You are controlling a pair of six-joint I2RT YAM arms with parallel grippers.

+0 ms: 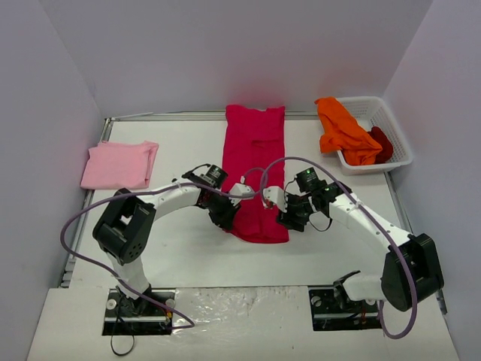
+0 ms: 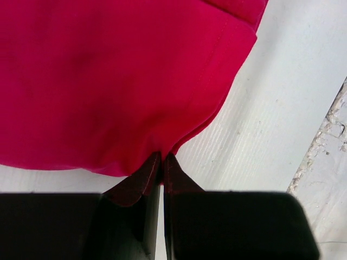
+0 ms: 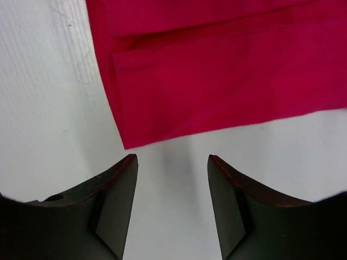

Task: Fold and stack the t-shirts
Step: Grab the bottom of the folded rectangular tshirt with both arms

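the crimson shirt (image 1: 255, 162) is laid as a long narrow strip down the centre of the top view, on the table (image 1: 188, 256), with its sides folded in; only the lengthwise fold is judged to be left. its lower left corner is pinched by the left gripper (image 2: 161, 160) — the jaws are pressed fully together on the layered hem, so that all layers can be lifted as one. the right gripper (image 3: 172, 158) is held at the lower right corner with its jaws about half apart and nothing between them. the cloth edge lies just beyond the fingertips, so a matching hold is not yet taken. the pale pink shirt (image 1: 119, 165) is seen folded at the left of the frame, probably as the base of the stack. the orange shirt (image 1: 342, 131) is draped over the rim of the basket (image 1: 398, 128) at the upper right, with the dark red shirt (image 1: 382, 143) inside — both kept clear of the working area, it is judged.
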